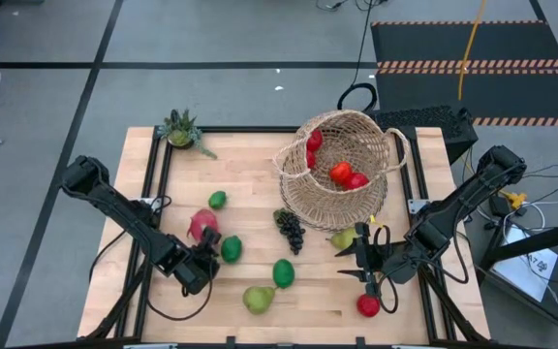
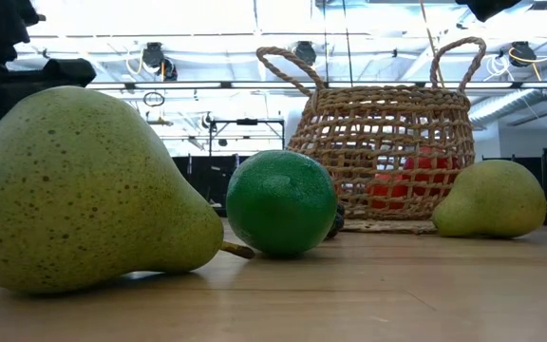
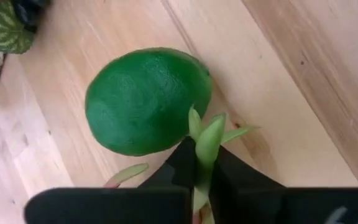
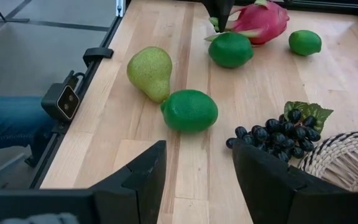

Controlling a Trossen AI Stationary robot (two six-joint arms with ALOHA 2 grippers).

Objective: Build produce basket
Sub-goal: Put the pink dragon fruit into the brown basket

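Observation:
The woven basket point(image 1: 342, 174) stands at the table's far right with red fruit point(image 1: 342, 174) inside. On the wood lie a pink dragon fruit point(image 1: 202, 225), three limes point(image 1: 231, 248) point(image 1: 283, 272) point(image 1: 218, 200), two pears point(image 1: 258, 299) point(image 1: 343, 238), dark grapes point(image 1: 290, 229) and a red apple point(image 1: 367, 305). My left gripper point(image 1: 208, 254) is at the dragon fruit's near side, beside a lime point(image 3: 145, 99), and is shut on the fruit. My right gripper point(image 4: 197, 168) hangs open and holds nothing, near the pear in front of the basket. My left gripper pinches one green leafy scale point(image 3: 208, 135) of the dragon fruit between its two fingers. The scale sticks up past the fingertips. The fingers slant down at it from the table's left side. The dragon fruit point(image 4: 263, 22) lies on the table against the lime point(image 4: 230, 50).
A small spiky potted plant point(image 1: 182, 131) sits at the far left corner. In the low view a pear point(image 2: 84, 190) and a lime point(image 2: 281, 202) fill the foreground before the basket point(image 2: 387, 152). Bare wood lies along the near edge, between the pear and the apple.

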